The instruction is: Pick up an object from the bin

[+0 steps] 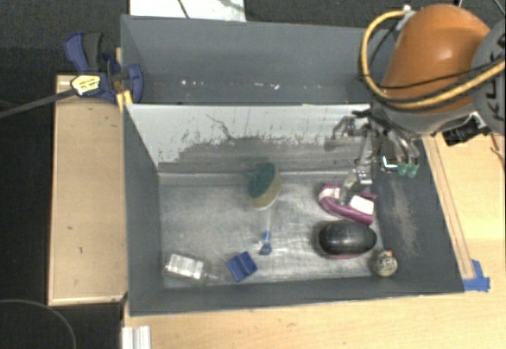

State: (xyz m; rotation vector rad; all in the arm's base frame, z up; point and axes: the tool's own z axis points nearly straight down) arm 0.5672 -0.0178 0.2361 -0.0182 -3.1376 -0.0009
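My gripper (360, 175) hangs low at the right end of the bin, close to the back wall. Its tip is right above a pink and white curved thing (345, 206) that lies on the bin floor; whether they touch I cannot tell. Just in front of that thing rests a black oval object with a pink edge (345, 239). A small round brownish piece (385, 263) sits by the front right corner.
A green and yellow brush head (262, 181) lies mid-bin, with a clear handle ending in a blue tip (266, 244). A blue block (241, 265) and a clear plastic piece (183, 265) lie along the front wall. The arm's orange dome overhangs the right rim.
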